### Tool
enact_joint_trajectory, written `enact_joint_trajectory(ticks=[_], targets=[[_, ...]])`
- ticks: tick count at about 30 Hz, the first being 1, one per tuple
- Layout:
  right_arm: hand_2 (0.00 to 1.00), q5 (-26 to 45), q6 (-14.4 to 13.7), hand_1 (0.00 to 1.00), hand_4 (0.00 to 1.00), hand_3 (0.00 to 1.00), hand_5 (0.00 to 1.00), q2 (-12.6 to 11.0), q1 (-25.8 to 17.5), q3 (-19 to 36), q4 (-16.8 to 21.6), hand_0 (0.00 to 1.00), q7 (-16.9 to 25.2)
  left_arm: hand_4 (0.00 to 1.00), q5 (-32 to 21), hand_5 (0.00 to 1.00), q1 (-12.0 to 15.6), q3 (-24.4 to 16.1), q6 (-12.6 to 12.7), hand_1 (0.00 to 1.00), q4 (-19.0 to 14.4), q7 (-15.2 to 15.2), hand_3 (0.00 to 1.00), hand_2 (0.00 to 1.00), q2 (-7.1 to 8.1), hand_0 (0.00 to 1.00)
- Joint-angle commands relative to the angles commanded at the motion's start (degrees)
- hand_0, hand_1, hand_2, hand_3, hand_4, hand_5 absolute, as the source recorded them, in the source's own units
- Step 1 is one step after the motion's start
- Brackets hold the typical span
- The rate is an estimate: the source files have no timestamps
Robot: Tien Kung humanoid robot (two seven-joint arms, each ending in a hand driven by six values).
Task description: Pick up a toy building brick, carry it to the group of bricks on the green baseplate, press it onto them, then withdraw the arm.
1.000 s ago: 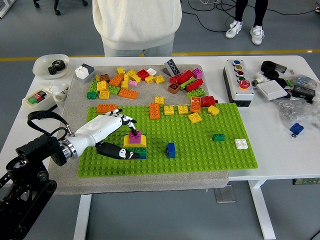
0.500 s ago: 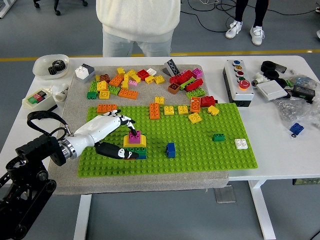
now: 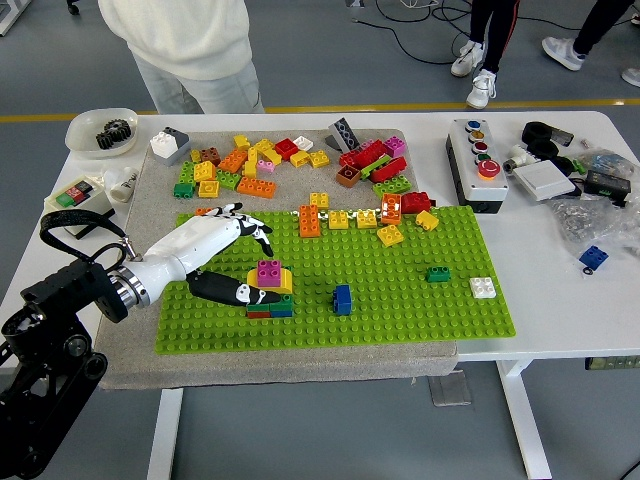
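White and black, the left hand [image 3: 215, 255] lies over the green baseplate [image 3: 400, 290] with fingers loosely spread, gripping nothing; its dark thumb [image 3: 232, 291] reaches under toward the brick stack [image 3: 270, 288]. The stack, magenta on yellow on green and red, stands just at the hand's 3 o'clock. A blue brick [image 3: 342, 299] sits further at 3 o'clock. Loose bricks [image 3: 290, 160] lie at 1 o'clock on the table [image 3: 560, 290]. A person [image 3: 185, 45] stands at 12 o'clock.

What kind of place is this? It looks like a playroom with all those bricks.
Probably a robotics lab, not a playroom: a robot's left hand works over the green baseplate, a button control box sits nearby, and cables trail across the floor.
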Motion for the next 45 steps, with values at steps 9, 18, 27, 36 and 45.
enact_joint_trajectory(ticks=[9,18,27,36,45], targets=[[0.723,0.0,0.0,0.651,0.902,0.639,0.468,0.0,0.0,-0.1,0.0,0.752,0.1,0.998,-2.3,0.595,-1.0,-1.3,1.6,0.853,-1.7,0.3,0.569,0.795,0.0,0.998],[0.723,0.0,0.0,0.651,0.901,0.637,0.467,0.0,0.2,-0.5,0.0,0.752,0.1,0.998,-4.0,0.594,-3.3,-1.1,6.3,0.823,-1.2,-0.4,0.624,0.782,0.58,0.998],[0.723,0.0,-0.2,0.651,0.899,0.635,0.467,-0.2,0.5,-1.1,0.0,0.752,-0.1,0.998,-8.3,0.581,-4.4,-1.8,10.4,0.795,-0.9,-1.7,0.662,0.763,2.52,0.998],[0.723,0.0,-0.4,0.651,0.897,0.634,0.467,-0.1,0.7,-1.1,0.0,0.751,-0.3,0.998,-11.3,0.575,-4.4,-2.1,11.2,0.784,-1.1,-2.2,0.747,0.762,3.53,0.998],[0.724,0.0,-0.9,0.652,0.895,0.632,0.467,-0.2,1.0,-0.9,0.0,0.751,-0.5,0.998,-13.6,0.567,-4.2,-3.4,11.1,0.782,-1.5,-2.7,0.819,0.772,3.87,0.953]])
